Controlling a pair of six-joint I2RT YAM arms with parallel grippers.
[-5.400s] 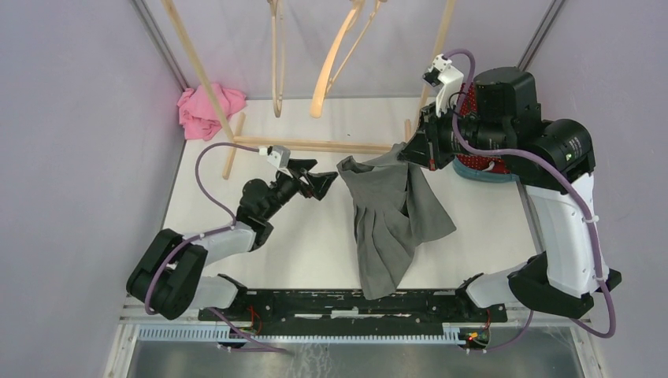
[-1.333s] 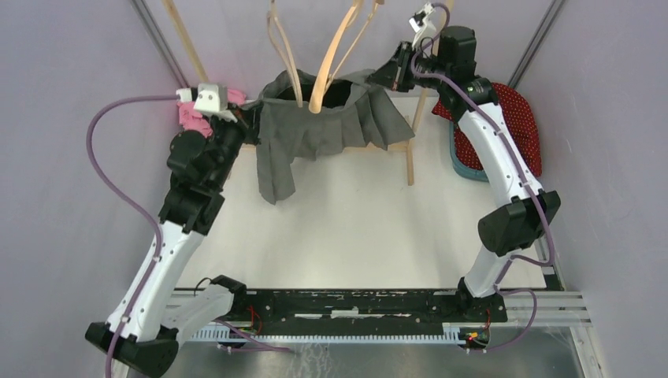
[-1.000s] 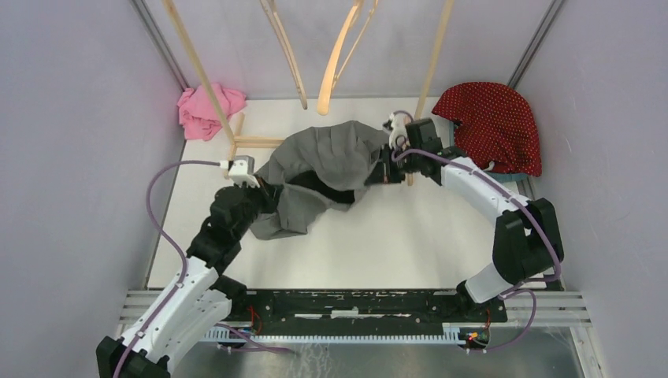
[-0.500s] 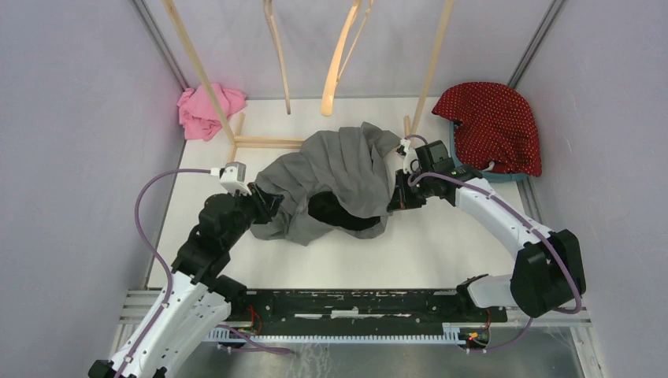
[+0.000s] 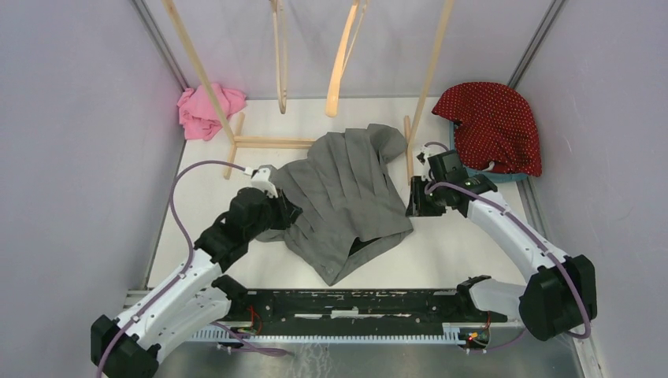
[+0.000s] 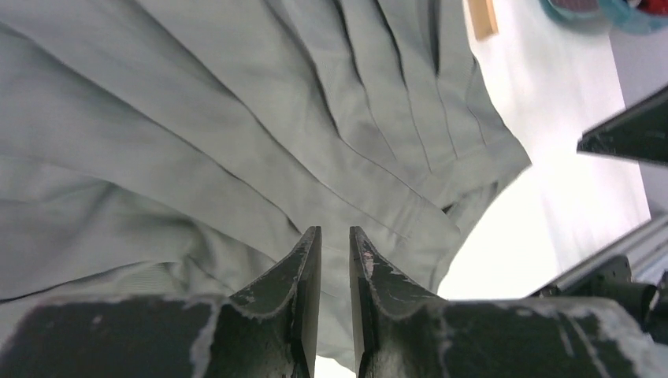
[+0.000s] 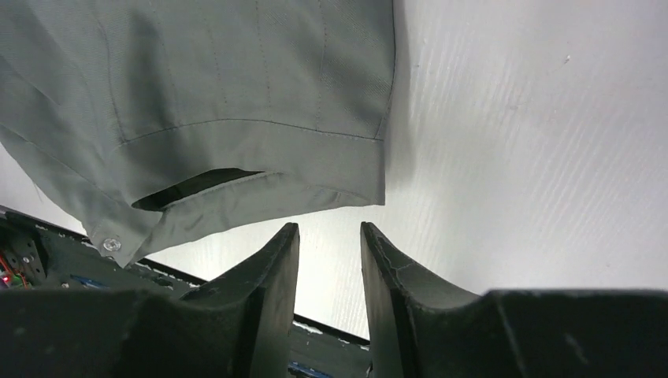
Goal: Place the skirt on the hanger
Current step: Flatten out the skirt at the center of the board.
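The grey pleated skirt (image 5: 346, 189) lies spread flat on the white table, off the hanger. Two wooden hangers (image 5: 340, 63) (image 5: 279, 63) dangle from the rack at the back, bare. My left gripper (image 5: 290, 214) hovers over the skirt's left edge. In the left wrist view its jaws (image 6: 335, 232) stand a narrow gap apart over the skirt (image 6: 236, 118), pinching nothing. My right gripper (image 5: 411, 209) rests just right of the skirt. In its wrist view (image 7: 329, 228) it is open over bare table, short of the skirt's waistband (image 7: 197, 79).
A pink cloth (image 5: 206, 109) lies at the back left. A red dotted cloth (image 5: 492, 126) covers a teal basket (image 5: 473, 169) at the back right. The wooden rack's base bar (image 5: 272, 143) and short post (image 5: 409, 150) stand behind the skirt. A black rail (image 5: 346, 303) runs along the near edge.
The skirt has dropped from a bunched heap to lying flat. My right gripper has opened and let it go, moving down and toward the near edge. The left jaws have nearly closed and moved toward the near edge.
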